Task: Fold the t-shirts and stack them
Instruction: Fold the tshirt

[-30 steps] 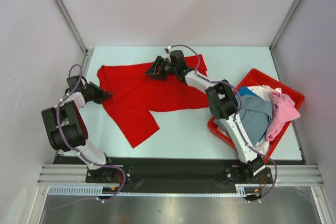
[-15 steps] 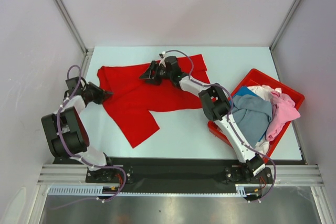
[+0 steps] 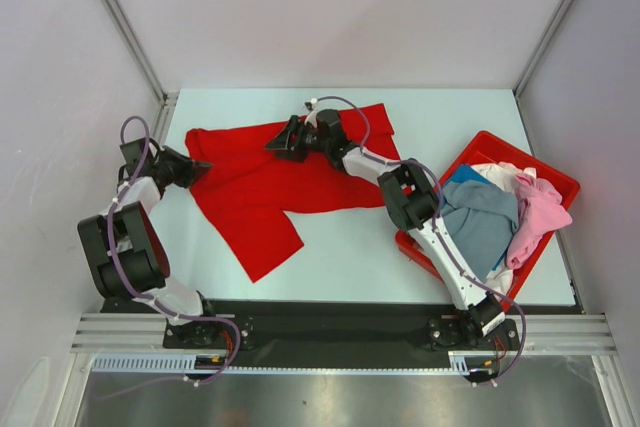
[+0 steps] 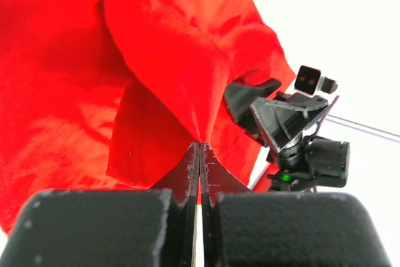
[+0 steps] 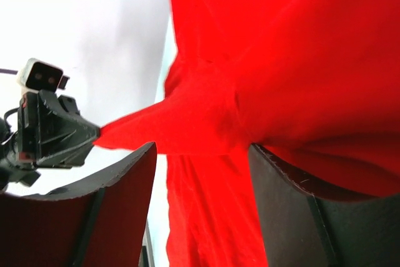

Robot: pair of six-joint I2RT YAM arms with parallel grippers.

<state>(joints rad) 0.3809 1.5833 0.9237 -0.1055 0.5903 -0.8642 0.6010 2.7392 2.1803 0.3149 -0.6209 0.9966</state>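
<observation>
A large bright red t-shirt (image 3: pixel 270 177) lies spread on the white table. My left gripper (image 3: pixel 197 166) is at the shirt's left edge and is shut on a pinch of the red cloth (image 4: pixel 187 85), which rises in a peak from the jaws. My right gripper (image 3: pixel 282 139) sits over the shirt's upper middle with its jaws wide apart; a fold of red cloth (image 5: pixel 206 123) lies between its fingers (image 5: pixel 122 186). Each gripper shows in the other's wrist view: the right one (image 4: pixel 275 114) and the left one (image 5: pixel 59 136).
A rigid red bin (image 3: pixel 563 183) stands at the right edge of the table. It holds a grey-blue shirt (image 3: pixel 485 225), a pink one (image 3: pixel 540 212), a white one (image 3: pixel 500 177) and a bit of blue cloth (image 3: pixel 468 175). The enclosure walls stand on three sides.
My right gripper has moved left over the shirt's upper edge. My left gripper has shifted a little toward the back with the cloth edge in it.
</observation>
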